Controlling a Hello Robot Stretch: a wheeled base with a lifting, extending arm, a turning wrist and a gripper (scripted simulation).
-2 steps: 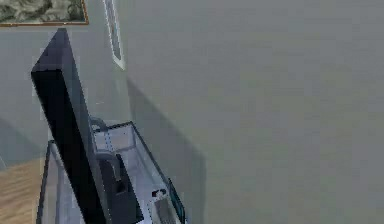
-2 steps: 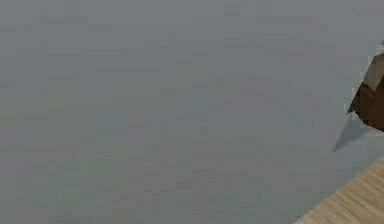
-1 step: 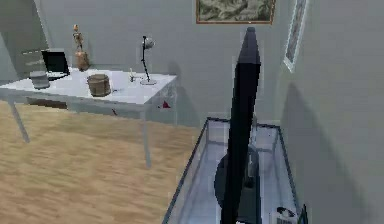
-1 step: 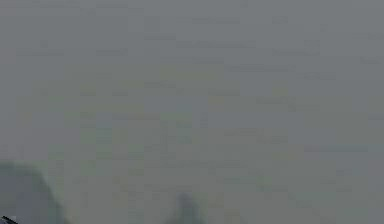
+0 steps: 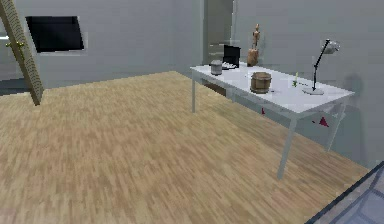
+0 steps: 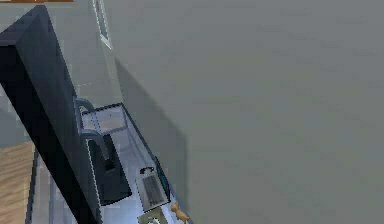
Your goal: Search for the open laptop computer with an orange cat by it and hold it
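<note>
- No text, number, label, brand or sign can be read in either view.
- The dark rectangular screen [image 5: 55, 33] on the grey wall has a plain dark face, with no legible mark on it.
- The small open black laptop [image 5: 232, 56] on the white rectangular table [image 5: 300, 100] is too small to make out any print on its screen or keys.
</note>
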